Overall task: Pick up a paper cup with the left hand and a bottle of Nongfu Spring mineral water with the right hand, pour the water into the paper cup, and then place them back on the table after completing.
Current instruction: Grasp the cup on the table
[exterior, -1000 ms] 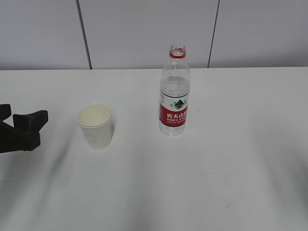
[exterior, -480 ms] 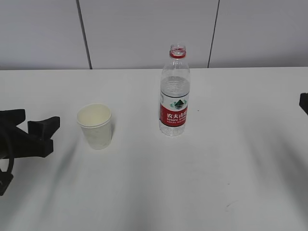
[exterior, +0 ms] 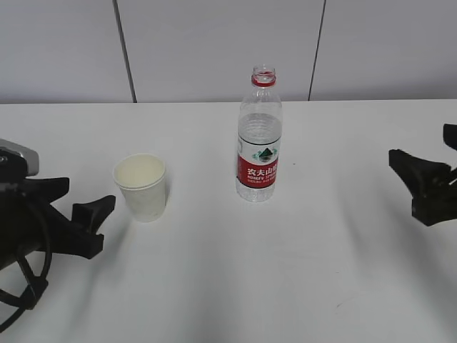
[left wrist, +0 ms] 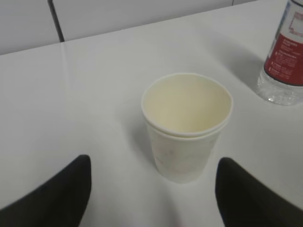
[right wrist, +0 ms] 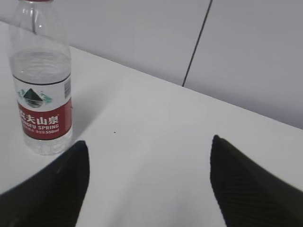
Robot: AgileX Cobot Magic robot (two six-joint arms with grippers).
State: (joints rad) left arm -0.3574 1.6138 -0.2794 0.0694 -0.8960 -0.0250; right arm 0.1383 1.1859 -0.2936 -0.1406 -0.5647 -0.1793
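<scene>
Large plain white flat bench (exterior: 214, 286), a few tiny dark specks on it. Grey panelled wall (exterior: 214, 43) behind, two dark seams.

Left hand (exterior: 71, 211): black arm with two black fingers (left wrist: 57, 198), grey-silver block on top. Fingers spread wide, holding nothing. In the left wrist view the fingertips frame the cup from either side, not touching it.

Right hand (exterior: 421, 182): black arm entering at the right edge of the exterior view, black fingers (right wrist: 246, 189) spread wide, holding nothing.

Clear plastic bottle with a red label, white Chinese characters and "NONGFU SPRING" print (exterior: 258, 139): upright on the bench, no cap, red ring at the neck. Well apart from the right fingers, ahead of them and off toward the left finger in the right wrist view. Clear colourless water (exterior: 258, 128) fills it to about the shoulder.

Cream-white paper cup (exterior: 141, 187): upright on the bench, mouth open, nothing visible inside. Just ahead of the left fingers, in line with the gap between them. Rim looks doubled in the left wrist view, as if two cups were nested. Bottle base stands beyond the left hand's right finger.
</scene>
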